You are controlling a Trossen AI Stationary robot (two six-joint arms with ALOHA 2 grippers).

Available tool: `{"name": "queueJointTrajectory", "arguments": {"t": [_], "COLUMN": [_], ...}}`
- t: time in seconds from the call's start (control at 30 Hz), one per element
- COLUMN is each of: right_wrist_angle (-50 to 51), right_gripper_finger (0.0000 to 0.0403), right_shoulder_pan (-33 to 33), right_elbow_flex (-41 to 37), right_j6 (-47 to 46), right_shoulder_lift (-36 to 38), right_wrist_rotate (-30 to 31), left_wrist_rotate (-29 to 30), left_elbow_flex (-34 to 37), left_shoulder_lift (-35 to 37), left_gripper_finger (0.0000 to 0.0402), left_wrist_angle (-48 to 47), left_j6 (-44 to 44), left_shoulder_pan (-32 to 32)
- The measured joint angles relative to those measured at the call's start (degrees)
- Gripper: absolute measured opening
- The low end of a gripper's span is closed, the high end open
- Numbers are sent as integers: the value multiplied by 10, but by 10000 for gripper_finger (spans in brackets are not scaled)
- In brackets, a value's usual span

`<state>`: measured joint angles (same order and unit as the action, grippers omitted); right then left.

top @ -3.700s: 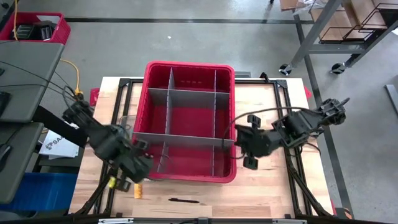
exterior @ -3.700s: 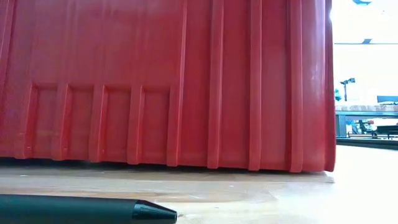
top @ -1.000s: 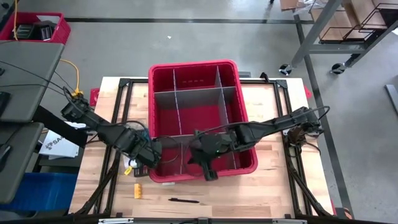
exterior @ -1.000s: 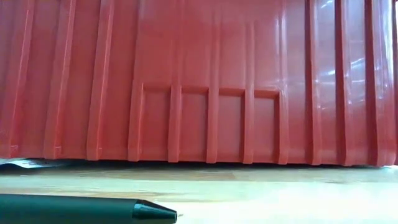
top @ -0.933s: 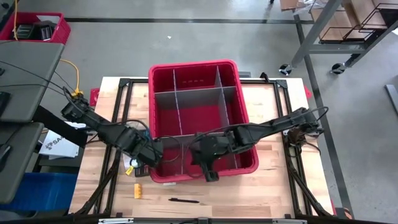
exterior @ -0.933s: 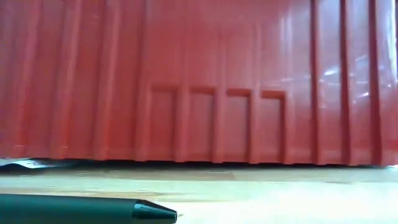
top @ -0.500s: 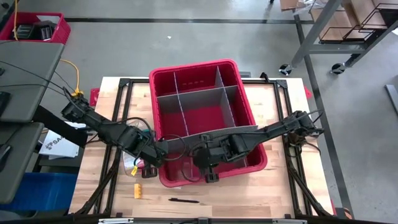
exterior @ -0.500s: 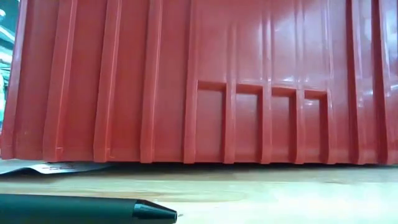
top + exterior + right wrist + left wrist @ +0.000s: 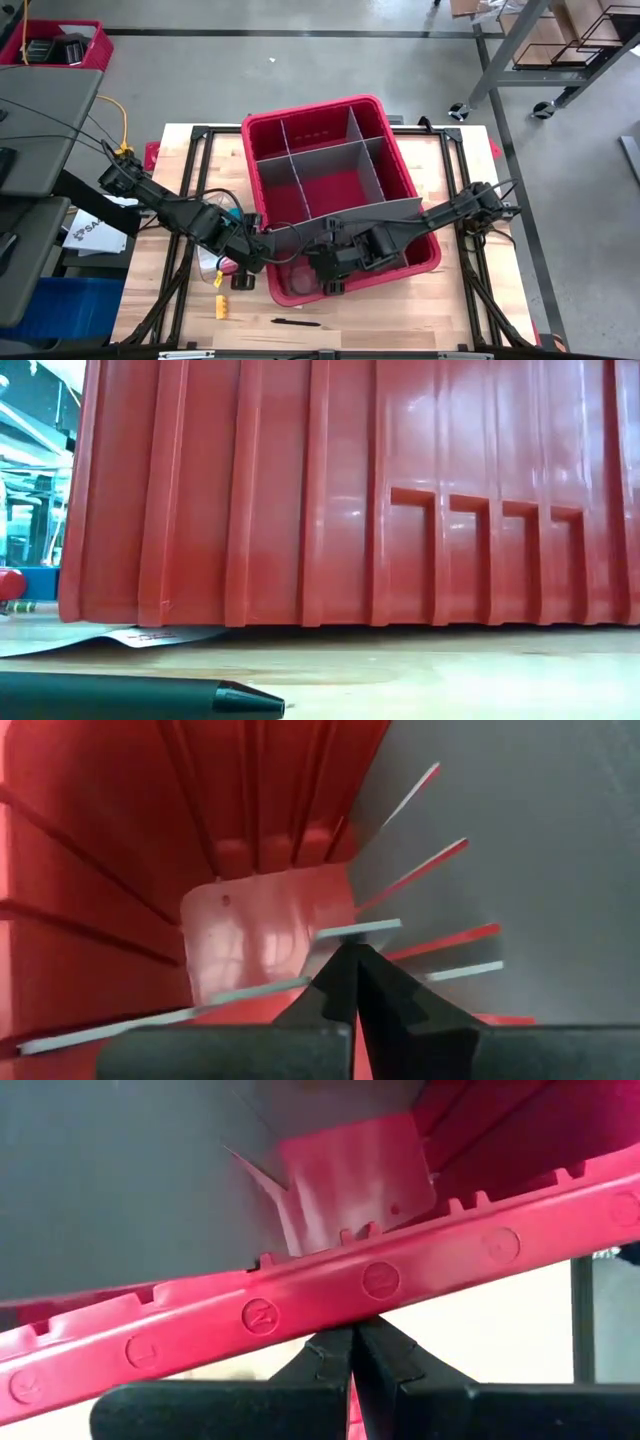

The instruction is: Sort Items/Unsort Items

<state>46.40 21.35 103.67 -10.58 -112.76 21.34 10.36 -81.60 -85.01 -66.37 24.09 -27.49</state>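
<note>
A large red bin (image 9: 312, 106) with grey dividers stands askew mid-table, and its near wall fills the low view (image 9: 300, 490). My left gripper (image 9: 252, 264) is shut at the bin's near left corner. Inside the bin's near part, my right gripper (image 9: 335, 270) is shut at a grey divider. Of the items, an orange block (image 9: 220, 305) and a thin dark pen (image 9: 295, 322) lie on the table in front of the bin. A small yellow piece (image 9: 217, 281) lies beside the left gripper. The pen also shows in the low view (image 9: 140, 697). My left gripper presses against the outer side of the bin's rim (image 9: 375, 1280) at the near left corner with its two shut fingers. The fingers come from outside the bin, slanting down, to the rim's outer edge. The bin's bottom rests on the table. My right gripper's shut fingertips (image 9: 345, 970) meet the thin top edge of a grey divider (image 9: 360, 928) inside the bin, slanting down from above. The fingers themselves hide whether the edge lies between them.
A white sheet of paper (image 9: 150, 635) sticks out from under the bin's near left corner. Black frame rails (image 9: 185, 170) run along the table's left and right sides. Bare wood lies in front of the bin and to its right.
The left gripper has gone toward the table's right edge with the bin, the right gripper to the left. The bin has turned about on the table: its near end has swung right while its far end has barely moved. In the low view its left corner and the paper under it have come into sight.
</note>
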Motion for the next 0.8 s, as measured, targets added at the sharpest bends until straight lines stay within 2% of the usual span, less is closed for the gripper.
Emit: {"name": "queueJointTrajectory", "arguments": {"t": [0.2,0.37,0.8], "right_wrist_angle": [12,49,140], "right_gripper_finger": [0,0,0], "right_shoulder_pan": [7,13,10], "right_elbow_flex": [4,35,34], "right_j6": [-19,10,3], "right_shoulder_lift": [-4,-1,2], "right_wrist_rotate": [1,22,147], "left_wrist_rotate": [6,20,36], "left_elbow_flex": [0,0,-1], "left_shoulder_lift": [0,0,0], "left_gripper_finger": [0,0,0], "left_wrist_angle": [-5,-2,2], "left_j6": [-31,-32,-1], "left_shoulder_pan": [0,1,1]}}
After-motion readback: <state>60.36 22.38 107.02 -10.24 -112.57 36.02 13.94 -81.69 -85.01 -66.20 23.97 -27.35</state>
